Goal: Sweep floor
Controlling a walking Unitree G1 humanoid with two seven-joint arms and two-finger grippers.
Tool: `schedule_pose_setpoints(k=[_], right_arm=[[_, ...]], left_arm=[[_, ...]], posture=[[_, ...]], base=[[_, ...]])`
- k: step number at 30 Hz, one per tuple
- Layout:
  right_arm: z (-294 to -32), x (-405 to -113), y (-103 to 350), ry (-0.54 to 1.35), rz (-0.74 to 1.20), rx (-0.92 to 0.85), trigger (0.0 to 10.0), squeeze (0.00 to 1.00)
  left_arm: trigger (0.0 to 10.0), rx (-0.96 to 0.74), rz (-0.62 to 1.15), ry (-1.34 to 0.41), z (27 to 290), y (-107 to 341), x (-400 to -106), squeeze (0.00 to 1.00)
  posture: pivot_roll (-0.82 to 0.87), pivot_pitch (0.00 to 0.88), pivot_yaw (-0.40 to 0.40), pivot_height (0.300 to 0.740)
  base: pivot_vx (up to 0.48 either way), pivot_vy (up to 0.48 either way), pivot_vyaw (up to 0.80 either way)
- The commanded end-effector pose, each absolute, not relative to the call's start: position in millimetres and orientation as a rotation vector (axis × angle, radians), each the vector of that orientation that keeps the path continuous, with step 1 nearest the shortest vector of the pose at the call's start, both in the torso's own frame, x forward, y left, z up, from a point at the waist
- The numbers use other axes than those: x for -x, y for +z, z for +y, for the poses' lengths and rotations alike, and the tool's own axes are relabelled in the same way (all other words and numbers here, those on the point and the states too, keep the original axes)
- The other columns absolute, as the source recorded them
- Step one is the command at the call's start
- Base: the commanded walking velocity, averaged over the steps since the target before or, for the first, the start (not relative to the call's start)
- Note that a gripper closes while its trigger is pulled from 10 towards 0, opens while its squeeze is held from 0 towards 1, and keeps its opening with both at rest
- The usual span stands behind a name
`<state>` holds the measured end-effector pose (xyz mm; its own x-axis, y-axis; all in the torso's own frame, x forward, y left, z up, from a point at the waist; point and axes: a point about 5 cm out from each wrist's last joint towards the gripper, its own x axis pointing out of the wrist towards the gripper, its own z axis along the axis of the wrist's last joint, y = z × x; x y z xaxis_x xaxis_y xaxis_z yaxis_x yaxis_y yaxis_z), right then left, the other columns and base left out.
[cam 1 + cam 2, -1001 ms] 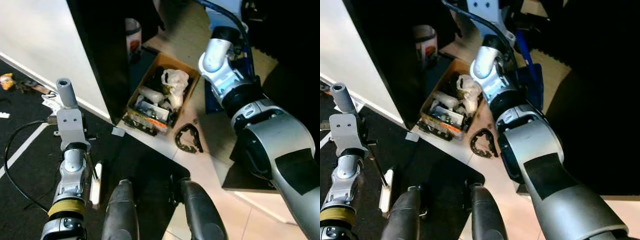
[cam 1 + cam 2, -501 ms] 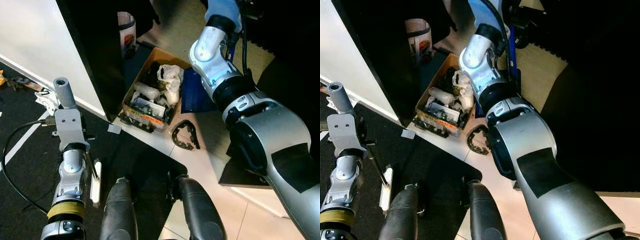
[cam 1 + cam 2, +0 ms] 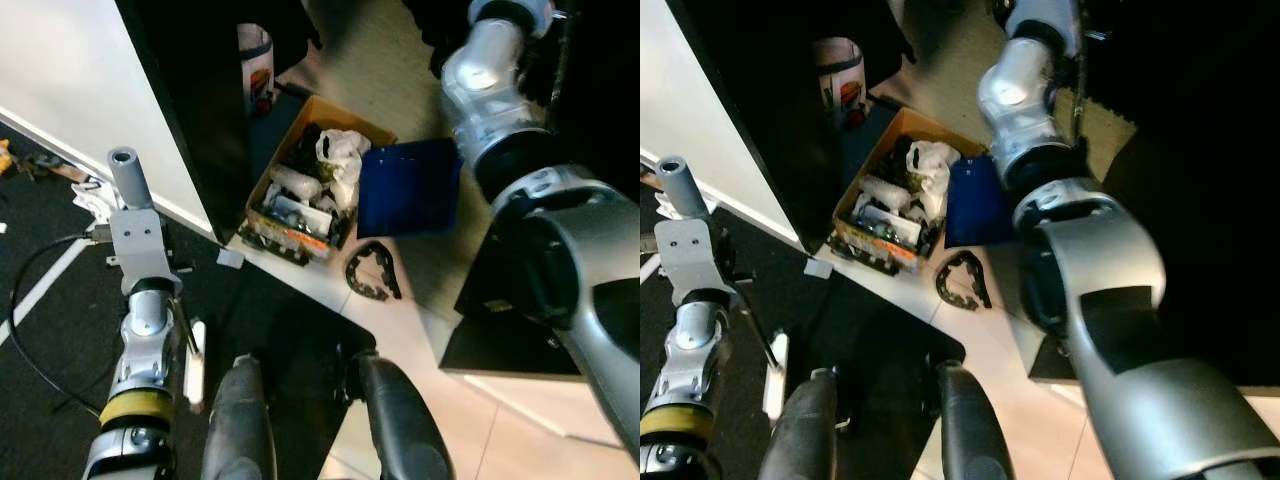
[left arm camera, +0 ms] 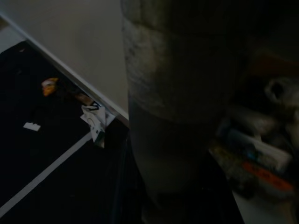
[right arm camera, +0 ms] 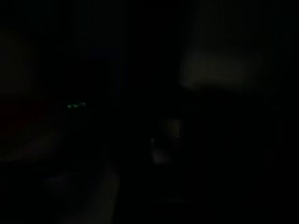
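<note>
Crowding tiles: cluttered box [image 3: 312,190], dustpan [image 3: 408,187].

The brown open cardboard box [image 3: 330,115] looks matt and papery, and holds a crumpled white plastic bag [image 3: 342,153]. Just beside it, the flat dark-blue plastic dustpan [image 3: 408,187] has a smooth, dull sheen. The pale floor tiles [image 3: 420,350] are glossy; the black floor mat [image 3: 60,330] is matt.

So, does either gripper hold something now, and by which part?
It cannot be told. A grey pole stands close before the left wrist camera, perhaps gripped. The blue dustpan is beside the right arm.
</note>
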<state>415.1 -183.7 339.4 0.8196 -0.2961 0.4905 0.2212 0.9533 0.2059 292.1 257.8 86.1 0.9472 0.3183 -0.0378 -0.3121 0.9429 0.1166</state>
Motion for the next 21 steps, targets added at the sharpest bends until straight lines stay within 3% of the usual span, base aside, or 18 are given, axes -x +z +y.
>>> schedule_pose_setpoints(k=[1,6,13,14,18,21], right_arm=[[-208,-407,365,-0.179,-0.656,-0.213,10.0,0.0],[-245,-397,371,-0.127,-0.679,-0.248,10.0,0.0],[-260,-390,358,0.039,-0.656,-0.203,10.0,0.0],[-253,-392,340,0.176,-0.575,-0.19,10.0,0.0],[-239,-395,304,0.34,-0.417,-0.14,10.0,0.0],[-214,-387,214,0.528,-0.044,-0.092,10.0,0.0]], left_arm=[[10.0,-0.07,0.09,0.316,257,78,-291,0.0],[10.0,-0.103,0.1,0.241,250,80,-298,0.0],[10.0,-0.13,0.092,0.184,246,85,-305,0.0],[10.0,-0.152,0.108,0.157,245,84,-306,0.0],[10.0,-0.163,0.143,0.15,246,78,-304,0.0],[10.0,-0.193,0.198,0.139,250,69,-300,0.0]], posture=[[0.04,0.139,-0.086,0.731],[0.05,0.116,-0.037,0.731],[0.05,0.099,-0.017,0.731],[0.05,0.097,-0.014,0.731],[0.05,0.09,-0.011,0.731],[0.04,0.085,-0.01,0.731]], base=[[0.0,0.0,0.0],[0.0,0.0,0.0],[0.0,0.0,0.0],[0.0,0.0,0.0],[0.0,0.0,0.0],[0.0,0.0,0.0]])
